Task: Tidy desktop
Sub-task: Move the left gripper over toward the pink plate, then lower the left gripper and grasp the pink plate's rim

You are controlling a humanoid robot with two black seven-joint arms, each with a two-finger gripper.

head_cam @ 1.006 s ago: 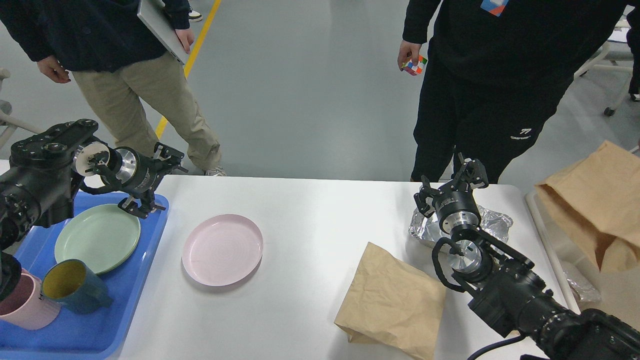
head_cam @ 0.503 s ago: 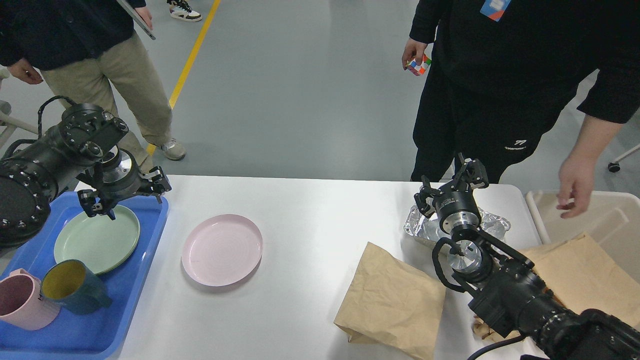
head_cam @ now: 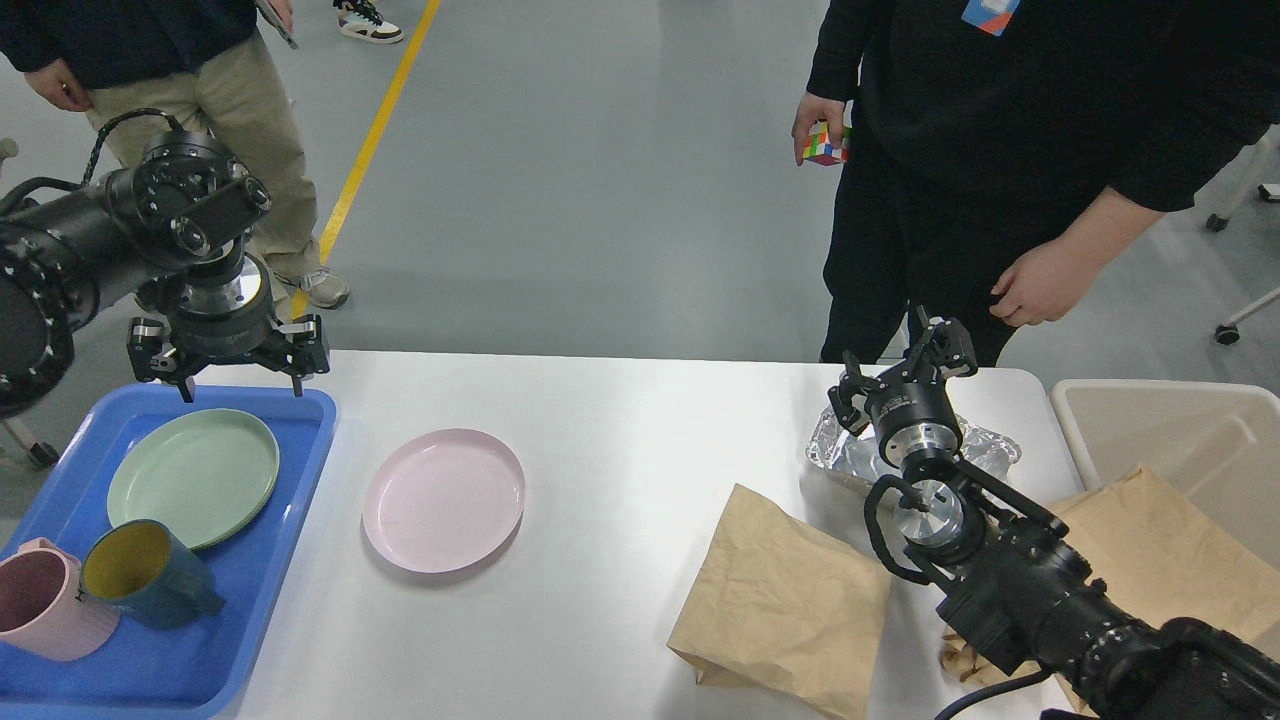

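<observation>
The white desktop (head_cam: pixel 620 430) bears a pink plate (head_cam: pixel 443 500) left of centre, a crumpled brown paper bag (head_cam: pixel 785 600) at the front right and a foil tray (head_cam: pixel 990 448) at the back right. My left gripper (head_cam: pixel 240 382) points down, open and empty, above the far edge of the blue tray (head_cam: pixel 290 520), just beyond the green plate (head_cam: pixel 192 478). My right gripper (head_cam: pixel 905 365) is open and empty, hovering over the foil tray's near left part.
The blue tray also holds a blue cup with a yellow inside (head_cam: pixel 140 575) and a pink mug (head_cam: pixel 45 600). A beige bin (head_cam: pixel 1160 420) at the right holds another paper bag (head_cam: pixel 1170 550). Two people stand beyond the table's far edge.
My left arm has swung up and turned, so its gripper now points down over the tray's far edge. The person's hand left the bin, where a paper bag now lies. My right arm is still.
</observation>
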